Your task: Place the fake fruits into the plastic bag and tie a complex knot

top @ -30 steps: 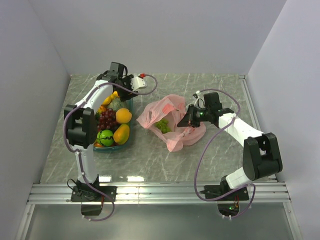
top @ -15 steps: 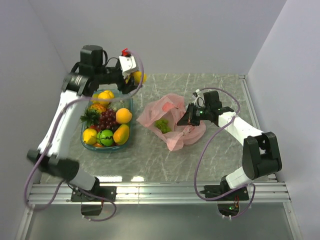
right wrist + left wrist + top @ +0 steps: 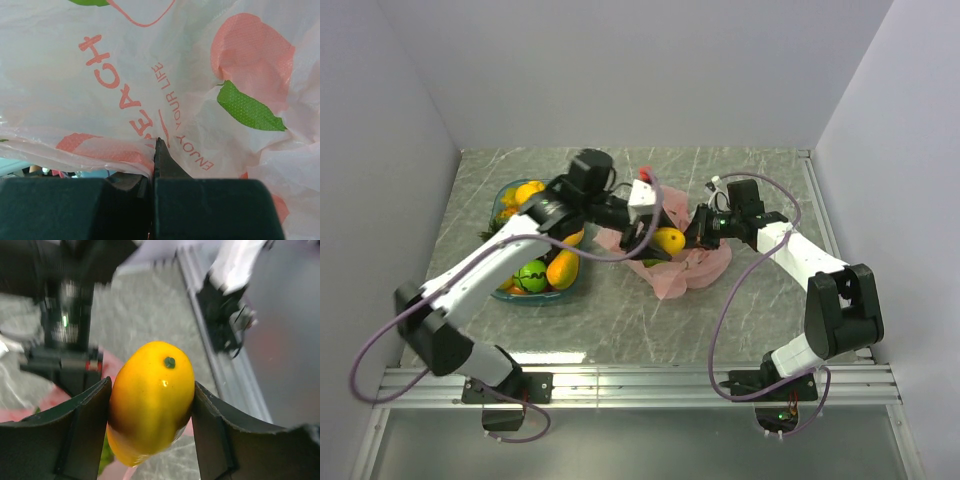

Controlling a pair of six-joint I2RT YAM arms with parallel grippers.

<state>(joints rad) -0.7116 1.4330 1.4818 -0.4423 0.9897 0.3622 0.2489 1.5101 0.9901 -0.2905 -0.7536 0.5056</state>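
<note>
Our left tool (image 3: pixel 150 412) squeezes a yellow mango (image 3: pixel 155 377) by its sides, just above the plastic bag (image 3: pixel 692 270). Our right tool (image 3: pixel 154 162) is pinching the bag's rim. We think the mango is hard, light and slippery; the bag is thin and floppy, so hold its edge.

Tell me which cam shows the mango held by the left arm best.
Left wrist: the mango fills the frame, clamped between both fingers, with its stem dot visible. Top external shows it small, over the plastic bag. Right wrist shows only bag plastic, no mango.
</note>
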